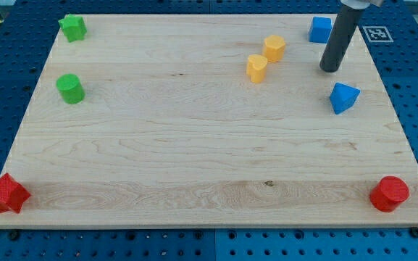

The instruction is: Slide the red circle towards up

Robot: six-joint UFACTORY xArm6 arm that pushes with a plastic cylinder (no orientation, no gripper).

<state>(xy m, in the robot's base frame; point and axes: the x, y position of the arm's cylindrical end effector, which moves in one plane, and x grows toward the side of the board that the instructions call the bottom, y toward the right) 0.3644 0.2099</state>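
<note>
The red circle (390, 193) is a short red cylinder near the board's bottom right corner. My tip (329, 69) rests on the board near the view's top right, far above the red circle and left of its column. The tip stands between a blue cube (320, 29) at the top right and a blue triangular block (343, 97) just below and to its right. It touches no block.
Two yellow blocks (265, 58) sit left of the tip. A green star (72, 27) is at the top left corner, a green cylinder (69, 88) below it. A red star (6, 194) sits at the bottom left corner. The wooden board (194, 145) lies on a blue pegboard.
</note>
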